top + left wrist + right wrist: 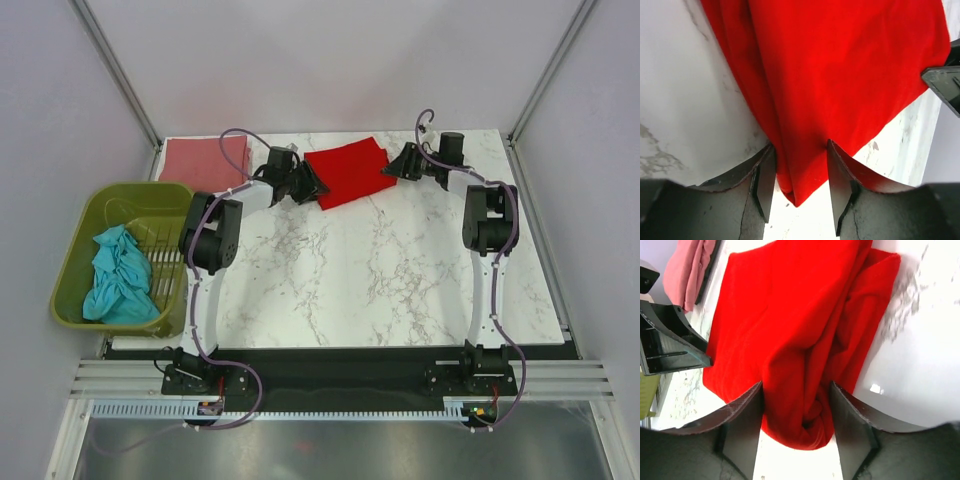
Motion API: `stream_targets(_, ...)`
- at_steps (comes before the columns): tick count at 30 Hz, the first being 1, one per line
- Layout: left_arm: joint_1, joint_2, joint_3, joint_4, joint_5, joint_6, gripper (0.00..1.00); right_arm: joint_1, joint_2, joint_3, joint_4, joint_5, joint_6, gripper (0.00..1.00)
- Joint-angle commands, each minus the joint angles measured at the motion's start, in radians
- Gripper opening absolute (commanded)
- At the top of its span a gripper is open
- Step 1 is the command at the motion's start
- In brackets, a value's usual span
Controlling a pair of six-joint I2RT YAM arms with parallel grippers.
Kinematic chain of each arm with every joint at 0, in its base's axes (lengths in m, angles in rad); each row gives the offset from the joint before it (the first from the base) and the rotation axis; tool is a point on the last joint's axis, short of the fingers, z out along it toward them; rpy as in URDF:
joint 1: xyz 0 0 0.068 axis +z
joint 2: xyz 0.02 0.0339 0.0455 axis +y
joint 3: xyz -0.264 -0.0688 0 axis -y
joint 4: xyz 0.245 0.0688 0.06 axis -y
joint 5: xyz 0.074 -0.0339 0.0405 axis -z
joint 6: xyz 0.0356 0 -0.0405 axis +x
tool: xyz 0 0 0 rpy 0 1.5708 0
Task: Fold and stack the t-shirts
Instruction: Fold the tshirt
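**Top external view.** On the marble table (380, 270) a folded red t-shirt (350, 172) lies at the far middle. A pink t-shirt (205, 160) lies folded flat at the far left corner. The olive-green basket (72, 262), just beside the table's left edge, holds a crumpled teal t-shirt (118, 278) and nothing else that shows. The left gripper (312, 185) meets the red shirt's left edge and the right gripper (400, 165) its right edge.

**Left wrist view.** The left gripper (800, 170) is partly open around a gathered corner of the red t-shirt (840, 75), with cloth loose between its fingers. A finger of the right gripper (945, 85) shows at the far edge.

**Right wrist view.** The right gripper (796, 410) is closing around a bunched fold of the red t-shirt (790, 315). The left gripper (670, 340) sits at the opposite edge, with the pink t-shirt (687, 270) beyond it.
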Motion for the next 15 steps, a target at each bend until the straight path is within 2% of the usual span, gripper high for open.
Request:
stream_targets(1, -0.002, -0.018, -0.013, -0.008, 0.08, 0.05, 0.52, -0.002, -0.083, -0.096, -0.024, 0.016, -0.031, 0.58)
stream_targets(2, -0.003, -0.017, -0.014, -0.008, 0.086, 0.049, 0.52, -0.002, -0.105, -0.114, -0.021, 0.019, -0.026, 0.54)
stream_targets(4, -0.002, -0.017, -0.022, -0.008, 0.086, 0.05, 0.51, -0.002, -0.136, -0.183, -0.018, 0.034, -0.017, 0.39)
stream_targets(5, -0.002, -0.02, -0.036, -0.009, 0.092, 0.055, 0.43, 0.0, -0.177, -0.214, -0.02, 0.048, -0.016, 0.29)
stream_targets(7, 0.0, -0.04, -0.052, -0.014, 0.108, 0.061, 0.25, -0.002, -0.228, -0.319, -0.024, 0.111, -0.016, 0.2)
stream_targets(8, 0.0, -0.05, -0.078, -0.017, 0.115, 0.065, 0.08, -0.002, -0.283, -0.356, -0.032, 0.14, -0.017, 0.16)
stream_targets(9, 0.002, -0.063, -0.094, -0.018, 0.125, 0.067, 0.02, -0.002, -0.308, -0.39, -0.047, 0.169, -0.016, 0.08)
stream_targets(11, 0.002, -0.107, -0.15, -0.023, 0.142, 0.064, 0.02, -0.002, -0.372, -0.482, -0.087, 0.246, 0.023, 0.03)
stream_targets(13, 0.002, -0.139, -0.192, -0.026, 0.152, 0.061, 0.02, 0.024, -0.411, -0.586, -0.144, 0.284, 0.084, 0.02)
stream_targets(15, 0.0, -0.181, -0.246, -0.034, 0.162, 0.064, 0.02, 0.035, -0.48, -0.677, -0.121, 0.299, 0.113, 0.02)
